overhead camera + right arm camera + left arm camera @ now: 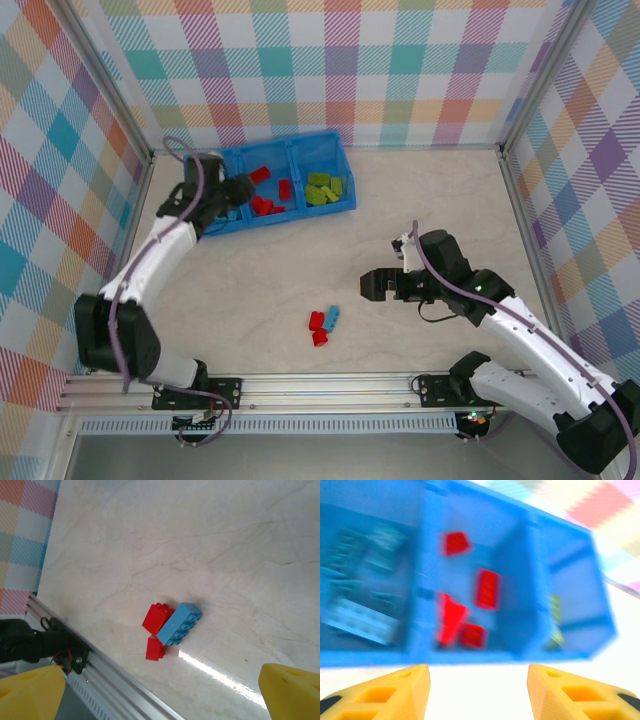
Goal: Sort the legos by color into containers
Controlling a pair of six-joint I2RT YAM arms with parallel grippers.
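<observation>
The left gripper [232, 190] is hovering over the left end of the blue tray [310, 213] in the upper left of the overhead frame. Its yellow fingers are spread and holding nothing, apparently because that compartment is collecting the light blue bricks [362, 595]. Red bricks [268, 198] are lying in the middle compartment and lime green bricks [323, 188] in the right. The right gripper [368, 285], spread wide and empty, is pointing at the lower-centre pile: a loose blue brick [180, 624] touching two loose red bricks [158, 617], well apart from its fingertips.
</observation>
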